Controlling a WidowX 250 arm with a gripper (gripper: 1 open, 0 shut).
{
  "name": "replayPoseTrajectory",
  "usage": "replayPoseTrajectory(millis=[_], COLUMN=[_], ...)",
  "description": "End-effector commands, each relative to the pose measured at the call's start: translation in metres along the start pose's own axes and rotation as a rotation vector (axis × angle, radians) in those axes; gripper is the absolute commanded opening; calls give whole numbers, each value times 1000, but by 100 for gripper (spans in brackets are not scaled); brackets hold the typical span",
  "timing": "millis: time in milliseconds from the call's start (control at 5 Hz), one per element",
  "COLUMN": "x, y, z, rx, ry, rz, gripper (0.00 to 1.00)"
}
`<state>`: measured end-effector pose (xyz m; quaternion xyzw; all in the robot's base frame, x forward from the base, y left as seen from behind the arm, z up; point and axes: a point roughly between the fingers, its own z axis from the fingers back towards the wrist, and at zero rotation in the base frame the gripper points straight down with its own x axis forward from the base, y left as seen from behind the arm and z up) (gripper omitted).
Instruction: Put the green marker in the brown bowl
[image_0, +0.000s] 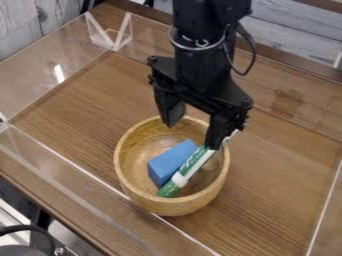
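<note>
The brown bowl (130, 178) sits on the wooden table, near the front. Inside it the green marker (194, 168) lies slanted, its green cap low at the front and its upper end leaning on the bowl's right rim. A blue block (171, 160) lies in the bowl beside the marker. My gripper (195, 123) hangs just above the bowl's far side with its two black fingers (170, 108) spread apart and nothing between them. The right finger stands close to the marker's upper end.
Clear plastic walls (40, 60) ring the wooden table (94, 100). A clear stand (110, 32) sits at the back left. The black arm (203, 30) rises from the gripper toward the top of the view.
</note>
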<state>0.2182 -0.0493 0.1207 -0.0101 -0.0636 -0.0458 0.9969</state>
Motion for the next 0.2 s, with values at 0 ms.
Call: replayPoseTrajectory(millis=[0], x=[3], y=[0], z=[4], rx=[-11], ry=[-23], rz=[-2], gripper=[100])
